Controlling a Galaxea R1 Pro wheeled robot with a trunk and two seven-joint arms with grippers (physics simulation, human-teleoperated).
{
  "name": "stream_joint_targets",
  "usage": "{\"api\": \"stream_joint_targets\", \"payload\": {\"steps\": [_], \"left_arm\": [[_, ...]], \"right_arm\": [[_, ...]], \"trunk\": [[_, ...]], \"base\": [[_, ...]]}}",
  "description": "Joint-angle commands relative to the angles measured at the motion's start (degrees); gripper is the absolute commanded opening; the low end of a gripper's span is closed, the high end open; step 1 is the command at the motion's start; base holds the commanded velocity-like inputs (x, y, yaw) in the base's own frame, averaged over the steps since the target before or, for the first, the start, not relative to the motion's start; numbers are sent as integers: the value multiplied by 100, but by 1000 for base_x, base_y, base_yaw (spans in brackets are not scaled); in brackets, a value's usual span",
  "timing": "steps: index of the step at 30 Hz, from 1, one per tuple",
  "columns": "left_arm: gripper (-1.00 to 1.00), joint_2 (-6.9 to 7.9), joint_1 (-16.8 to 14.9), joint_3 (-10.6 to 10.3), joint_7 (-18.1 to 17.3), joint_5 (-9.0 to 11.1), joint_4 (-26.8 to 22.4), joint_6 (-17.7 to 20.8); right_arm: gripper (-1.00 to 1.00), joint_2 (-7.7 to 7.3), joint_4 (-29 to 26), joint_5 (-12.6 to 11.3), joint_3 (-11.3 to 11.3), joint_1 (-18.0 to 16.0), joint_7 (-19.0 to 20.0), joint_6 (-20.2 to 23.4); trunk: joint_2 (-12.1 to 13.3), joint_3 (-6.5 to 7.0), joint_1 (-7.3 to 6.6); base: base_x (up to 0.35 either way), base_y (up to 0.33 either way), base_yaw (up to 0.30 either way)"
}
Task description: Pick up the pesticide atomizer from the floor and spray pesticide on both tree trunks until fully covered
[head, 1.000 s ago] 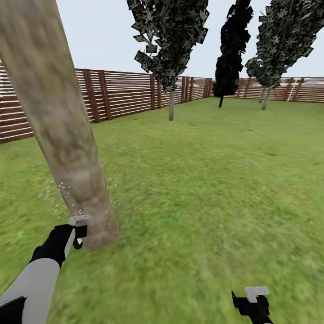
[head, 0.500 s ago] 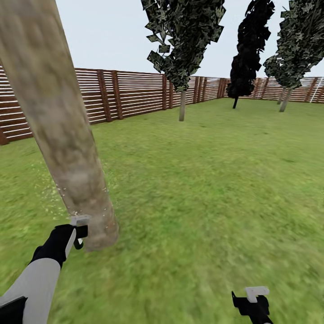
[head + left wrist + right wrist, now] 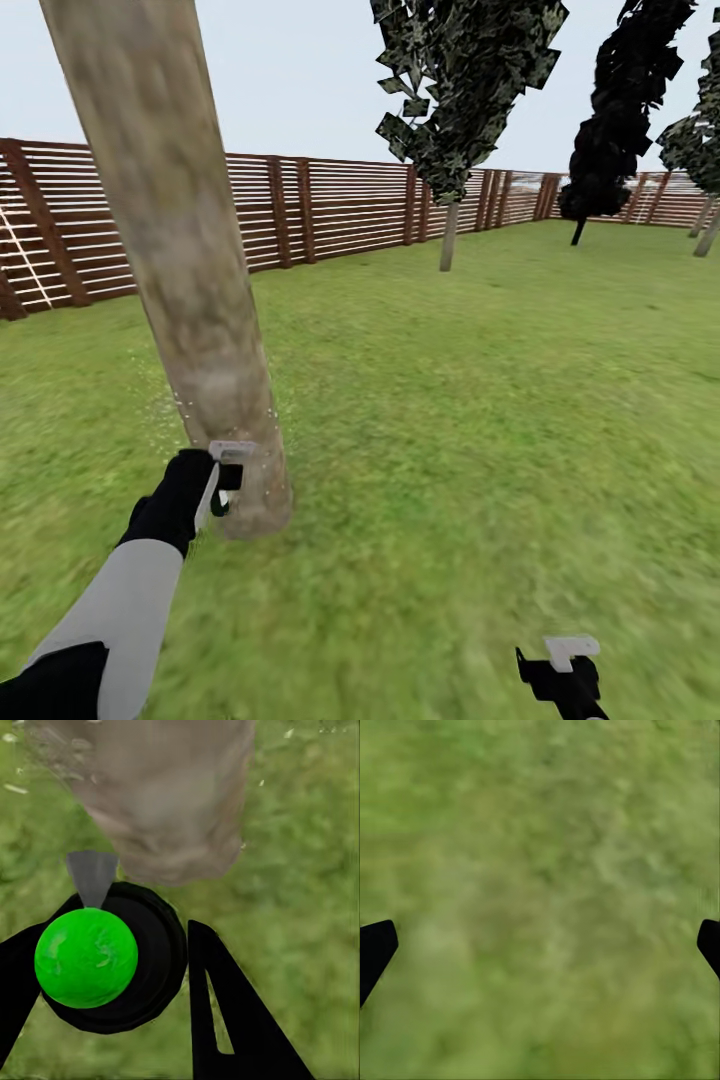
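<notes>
Nearest the camera in the head view, at about five o'clock, the right tool [image 3: 565, 668] hangs low over the grass; in its own wrist view the two dark fingertips [image 3: 375, 949] sit at opposite edges with bare lawn [image 3: 540, 892] between them, so it is spread wide and holds nothing.

Further out, at roughly seven o'clock, the left tool [image 3: 222, 478] is closed around the pesticide atomizer [image 3: 112, 960]: the wrist view shows its black round body with a bright green ball on top, wedged between the black fingers [image 3: 225, 1012], and a grey nozzle [image 3: 92, 876] pointing at the base of the tree trunk [image 3: 161, 802]. In the head view this tool sits just beside the flared foot of the trunk [image 3: 185, 260], almost touching the bark.

The trunk's long axis runs from that foot up toward eleven o'clock, leaning slightly. Pale specks of pesticide [image 3: 178, 405] dot the lower bark and the grass to its nine o'clock side; higher up the bark looks unspeckled. So the left arm is the working one, and I judge coverage incomplete: the nozzle would need to travel upward along the trunk.

Beyond, at one o'clock, a thinner-stemmed dark tree [image 3: 450, 235] stands before the slatted fence [image 3: 330, 210].
</notes>
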Motion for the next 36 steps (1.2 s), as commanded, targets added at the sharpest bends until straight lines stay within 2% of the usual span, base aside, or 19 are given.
{"api": "stream_joint_targets", "payload": {"steps": [1, 4, 5, 9, 11, 14, 15, 17, 19, 20, 22, 23, 24, 25, 28, 29, 31, 33, 36], "left_arm": [[-100, 41, -3, 10, -1, 24, -3, 2], [-100, 265, 34, 16, -1, 32, 4, 1], [-100, 232, 15, 9, 5, 36, 8, -2], [-100, -179, -138, -5, 41, 23, 16, -4], [-100, 17, -157, 15, 34, 9, 2, 3], [-100, 527, -144, 24, 10, 36, 3, 13], [-100, 551, -132, 20, 9, 39, 5, 12], [-100, 420, -146, -5, 8, 43, 45, 7], [-100, 99, -186, -27, 14, 39, 37, 5], [-100, 54, -238, -25, 11, 43, 30, 9], [-100, 104, -290, 5, -1, 33, 56, 13], [-100, 211, -293, 12, -5, 32, 59, 13], [-100, 454, -283, 18, -8, 43, 76, 14], [-100, 471, -280, 12, -9, 45, 79, 14], [-100, 202, -396, -30, -24, 47, 82, 22], [-100, 108, -531, -32, -28, 47, 79, 217], [-100, 78, -703, -32, -71, 40, 54, 534], [-100, 142, -821, -14, -107, 41, 12, 660], [-100, 554, -803, 8, -121, 42, 9, 681]], "right_arm": [[100, 0, 0, 0, 1, 0, 0, 0], [100, -10, -4, 0, -1, 0, 1, 0], [100, -12, -7, 0, -1, 0, 0, 0], [100, -21, -1, 0, 1, 0, 0, 0], [100, -20, 0, 0, 1, 0, 1, 0], [100, -25, 0, 0, 1, 0, 3, 0], [100, -24, 0, 0, 1, 0, 6, 0], [100, -27, 0, 0, 1, 0, 5, 0], [100, -30, 0, 6, 1, 0, 8, 0], [100, -31, 0, 5, 1, 0, 8, 0], [100, -33, 0, 8, 1, 0, 9, 0], [100, -32, 0, 9, 1, 0, 9, 0], [100, -32, 0, 7, 1, 0, 9, 0], [100, -34, 0, 7, 1, 0, 9, 0], [100, -33, 0, 4, 1, 0, 9, 0], [100, -32, -3, 5, 1, 0, 9, 0], [100, -33, -7, 1, 0, 0, 9, 0], [100, -32, -5, 4, 0, 0, 9, 0], [100, -34, -9, 3, 0, 0, 9, 0]], "trunk": [[0, 0, 0], [0, 0, 0], [0, 0, 0], [0, 0, 0], [0, 0, 0], [0, 0, 0], [0, 0, 0], [0, 0, 0], [0, 0, 0], [0, 0, 0], [0, 0, 0], [0, 0, 0], [0, 0, 0], [0, 0, 0], [0, 0, 0], [0, 0, 0], [0, 0, 0], [0, 0, 0], [0, 0, 0]], "base": [[0, 0, 245], [0, 0, 76], [0, 0, 10], [0, 0, 2], [0, 0, 0], [0, 0, 0], [0, 0, 0], [0, 0, 0], [0, 0, 0], [0, 0, 0], [0, 0, 0], [0, 0, 0], [0, 0, 0], [0, 0, 0], [0, 0, 0], [0, 0, 0], [0, 0, 0], [0, 0, 0], [0, 0, 0]]}}
